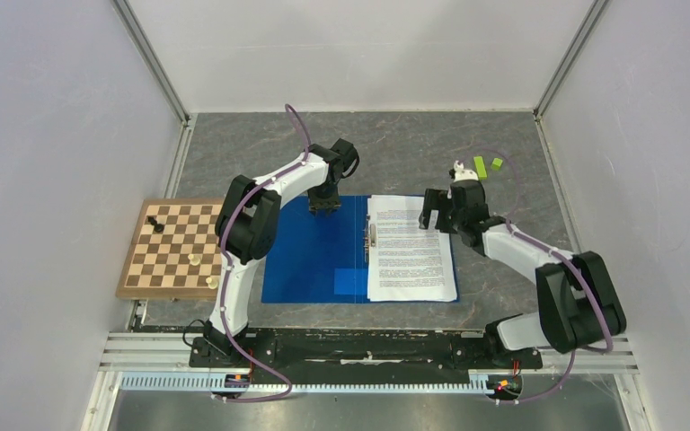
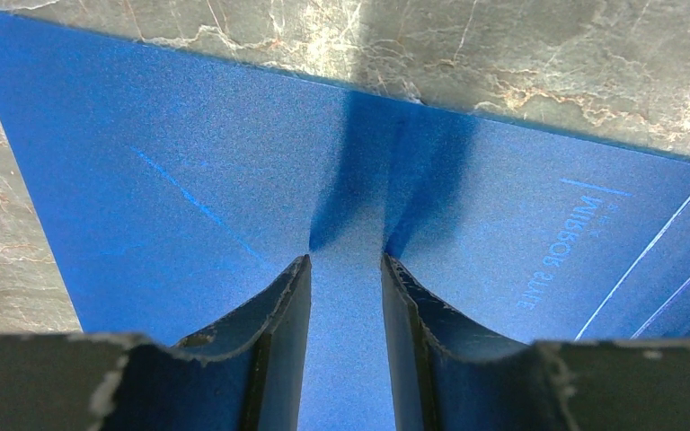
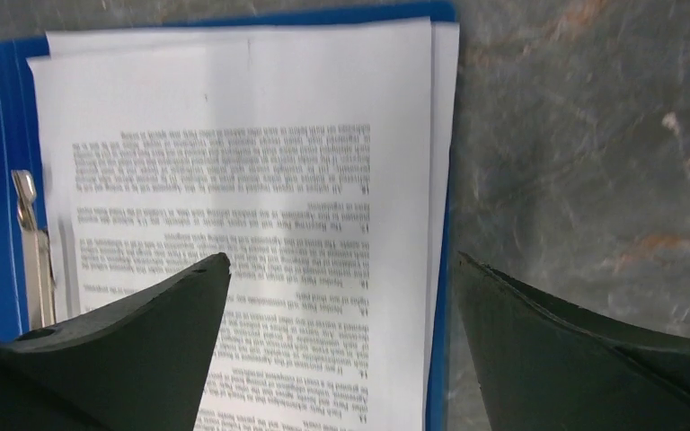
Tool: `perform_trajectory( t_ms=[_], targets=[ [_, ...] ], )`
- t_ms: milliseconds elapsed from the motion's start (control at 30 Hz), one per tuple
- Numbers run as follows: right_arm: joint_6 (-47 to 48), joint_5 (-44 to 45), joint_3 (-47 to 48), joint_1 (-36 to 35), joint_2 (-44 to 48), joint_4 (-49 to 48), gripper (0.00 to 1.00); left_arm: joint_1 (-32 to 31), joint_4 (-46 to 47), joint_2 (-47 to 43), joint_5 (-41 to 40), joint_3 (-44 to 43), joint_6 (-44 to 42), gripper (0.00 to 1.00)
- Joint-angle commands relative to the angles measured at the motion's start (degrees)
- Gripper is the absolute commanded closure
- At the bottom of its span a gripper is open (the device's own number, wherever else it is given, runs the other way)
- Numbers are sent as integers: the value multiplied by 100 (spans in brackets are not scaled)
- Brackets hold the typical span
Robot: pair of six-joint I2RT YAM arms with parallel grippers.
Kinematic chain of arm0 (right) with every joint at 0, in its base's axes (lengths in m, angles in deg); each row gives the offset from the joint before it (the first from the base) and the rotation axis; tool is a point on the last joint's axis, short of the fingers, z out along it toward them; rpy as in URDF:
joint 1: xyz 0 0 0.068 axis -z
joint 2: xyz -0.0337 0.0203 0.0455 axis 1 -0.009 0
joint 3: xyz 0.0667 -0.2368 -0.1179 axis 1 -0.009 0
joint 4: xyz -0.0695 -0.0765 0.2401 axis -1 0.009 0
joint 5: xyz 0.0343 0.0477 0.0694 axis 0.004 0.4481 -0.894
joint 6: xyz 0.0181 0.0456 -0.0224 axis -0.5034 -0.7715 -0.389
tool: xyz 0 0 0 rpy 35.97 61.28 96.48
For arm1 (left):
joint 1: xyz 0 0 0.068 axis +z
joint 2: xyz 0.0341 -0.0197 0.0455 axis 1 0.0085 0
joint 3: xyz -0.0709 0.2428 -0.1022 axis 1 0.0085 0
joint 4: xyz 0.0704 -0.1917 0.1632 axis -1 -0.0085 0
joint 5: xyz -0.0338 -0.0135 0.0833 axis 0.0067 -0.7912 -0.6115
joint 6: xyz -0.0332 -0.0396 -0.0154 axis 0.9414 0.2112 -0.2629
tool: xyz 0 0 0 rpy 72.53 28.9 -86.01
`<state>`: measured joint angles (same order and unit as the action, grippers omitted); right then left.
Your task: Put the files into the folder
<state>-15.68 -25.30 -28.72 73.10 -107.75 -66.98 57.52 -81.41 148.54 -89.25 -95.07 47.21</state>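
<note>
Blue folder (image 1: 310, 251) is lying open and flat mid-tabletop (image 1: 413, 148), towards the near edge. The files (image 1: 411, 247) are already sitting on its right half, just beside the clip (image 1: 371, 235) at the spine. I'm holding the left gripper (image 2: 346, 259) low by the far edge of the left cover, jaws partly apart with only flat blue showing between them, so it is gripping nothing; whether its tips are touching the cover I cannot tell. The right gripper (image 3: 343, 259) is hovering over the far right corner of the files, jaws spread wide and empty, straddling the sheets' right edge. I'm judging the placing as done. What I'm seeing as left is squaring the slightly fanned sheets, perhaps clipping them, and swinging the left cover shut.
</note>
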Motion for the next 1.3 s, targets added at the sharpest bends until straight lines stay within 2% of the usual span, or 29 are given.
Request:
perform_trajectory(
  t_ms=[0,433,700,1267],
  targets=[
    [-273,-387,-554,-31,503,4,2,15,83,204,149,-20,12,58],
    [-383,-430,-892,-39,618,-291,2,17,80,186,156,-20,22,58],
    [-314,-269,-736,-41,870,-70,2,19,78,186,157,-21,26,58],
    [-418,-425,-884,-94,579,-270,2,17,80,215,186,-29,30,59]
  ],
)
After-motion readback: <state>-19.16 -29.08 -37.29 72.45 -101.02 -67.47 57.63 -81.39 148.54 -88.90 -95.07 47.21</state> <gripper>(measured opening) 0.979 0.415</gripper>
